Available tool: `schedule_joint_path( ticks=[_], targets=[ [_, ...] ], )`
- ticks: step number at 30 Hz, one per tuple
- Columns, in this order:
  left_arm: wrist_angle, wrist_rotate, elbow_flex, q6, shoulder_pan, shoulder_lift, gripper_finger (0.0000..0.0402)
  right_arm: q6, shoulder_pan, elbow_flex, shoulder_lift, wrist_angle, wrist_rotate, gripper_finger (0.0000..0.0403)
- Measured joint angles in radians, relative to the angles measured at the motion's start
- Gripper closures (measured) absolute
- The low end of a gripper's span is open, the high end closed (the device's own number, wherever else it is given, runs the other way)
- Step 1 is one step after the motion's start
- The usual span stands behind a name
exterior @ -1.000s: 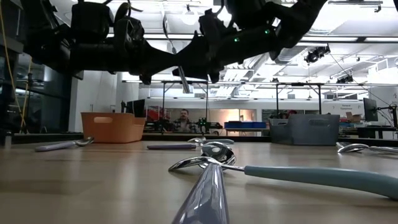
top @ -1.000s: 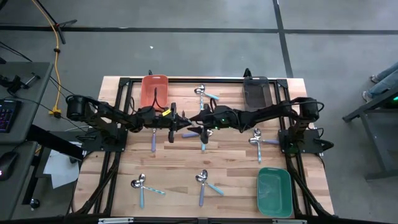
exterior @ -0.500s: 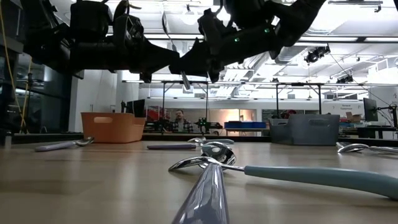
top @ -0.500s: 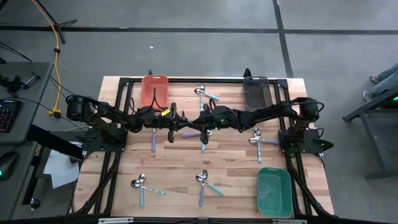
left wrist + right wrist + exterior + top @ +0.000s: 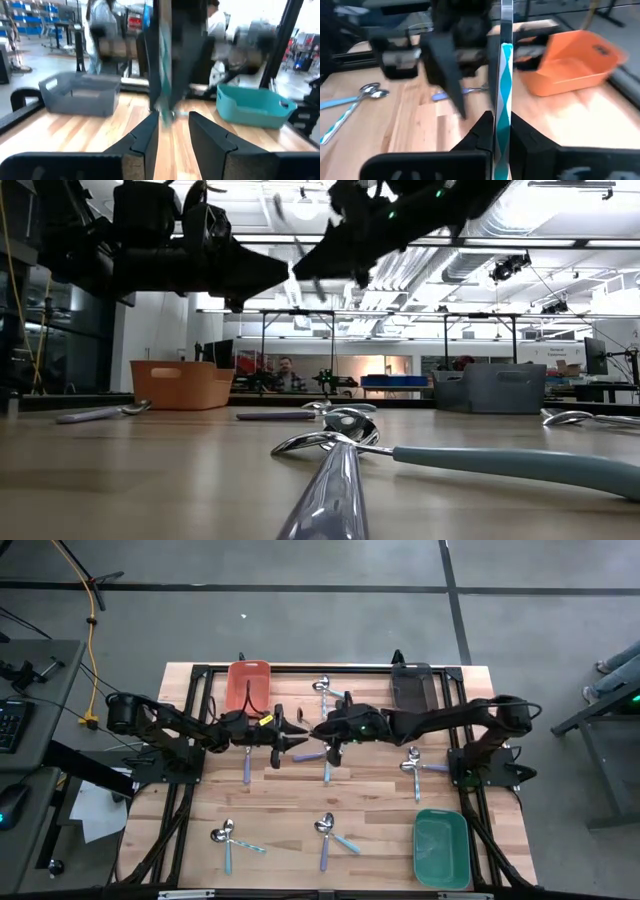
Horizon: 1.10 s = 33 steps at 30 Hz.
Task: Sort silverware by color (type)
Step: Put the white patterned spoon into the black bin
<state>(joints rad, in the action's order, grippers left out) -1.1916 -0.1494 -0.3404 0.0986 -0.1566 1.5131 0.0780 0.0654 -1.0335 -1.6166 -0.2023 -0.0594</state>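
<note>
— So, what is the right pincer [image 5: 501, 122] doing?
— Pressed together on 1 spoon [image 5: 505, 75], pinching its teal-striped handle, held up in the air over the middle of the table [image 5: 380, 810].
— And the left pincer [image 5: 172, 117]?
— Spread apart, holding nothing. Its tips sit just beside that same spoon, facing the right one.
— How much silverware [image 5: 325, 830] lies below?
— I count 11 pieces: pairs near the far edge, the right side, the front left and the front middle, plus 3 singles by the centre. The ones under the arms are hard to make out.
— Bins?
— 3: 1 orange bin [image 5: 249, 683], 1 grey bin [image 5: 411, 685], 1 green bin [image 5: 441, 848].
— Anything hidden?
— The held spoon's head is cut off.
</note>
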Motion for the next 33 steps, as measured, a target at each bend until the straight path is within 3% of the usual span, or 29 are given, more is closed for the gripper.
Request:
schedule_joint_path(
  ticks=[8, 12, 16, 20, 25, 33],
  targets=[
    [0.025, 0.001, 0.001, -0.006, 0.000, 0.000, 0.0299, 0.116, 0.053, -0.004, 0.251, 0.510, -0.208, 0.0394],
    [0.026, 0.001, 0.001, -0.006, 0.000, 0.000, 0.0301, 0.222, 0.144, -0.004, 0.333, 0.823, -0.285, 0.0394],
    [0.027, 0.001, 0.001, -0.022, 0.000, 0.000, 0.0302, 0.263, 0.278, -0.003, 0.349, 1.029, -0.323, 0.0394],
    [0.030, 0.002, 0.001, -0.023, 0.000, 0.000, 0.0302, 0.237, 0.440, 0.011, 0.329, 1.082, -0.320, 0.0394],
    [0.047, 0.002, 0.001, -0.024, 0.000, 0.000, 0.0302, 0.153, 0.626, 0.054, 0.279, 1.065, -0.228, 0.0394],
    [0.051, 0.002, 0.000, -0.024, 0.000, 0.000, 0.0302, 0.079, 0.755, 0.081, 0.174, 1.050, -0.185, 0.0394]
  ],
)
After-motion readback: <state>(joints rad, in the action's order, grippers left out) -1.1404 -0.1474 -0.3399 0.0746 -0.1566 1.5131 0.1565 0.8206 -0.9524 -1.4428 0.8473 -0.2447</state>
